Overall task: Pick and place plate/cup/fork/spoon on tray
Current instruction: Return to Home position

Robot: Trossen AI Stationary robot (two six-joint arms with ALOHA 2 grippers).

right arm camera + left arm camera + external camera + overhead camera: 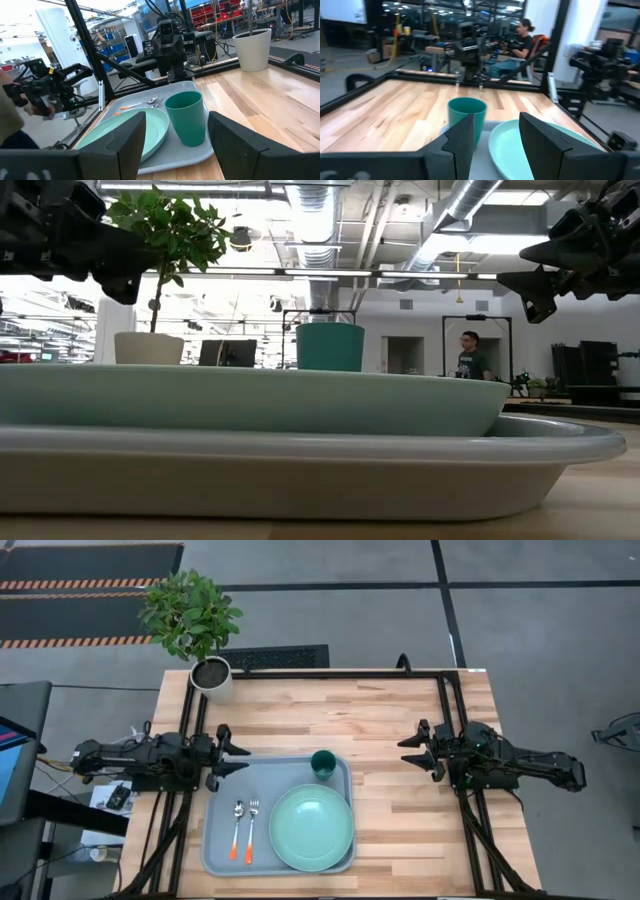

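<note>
Mint-green plate (312, 828) lies nearest, at 4 o'clock on the tray (222, 795); spoon (237, 828) and fork (252, 830) lie side by side at 8 o'clock, the cup (322, 763) upright at 1 o'clock. Left gripper (236, 756) hangs empty, fingers part open, by the tray's 10 o'clock corner; right gripper (414, 751), also part open and empty, is well off at 2 o'clock. Homing well, I judge, means drawing each arm straight back, clear of rim and cup. No writing is legible

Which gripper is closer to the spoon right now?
Left. The left gripper is at the left rim of the tray, near the spoon; the right gripper is beyond the tray's right side.
</note>
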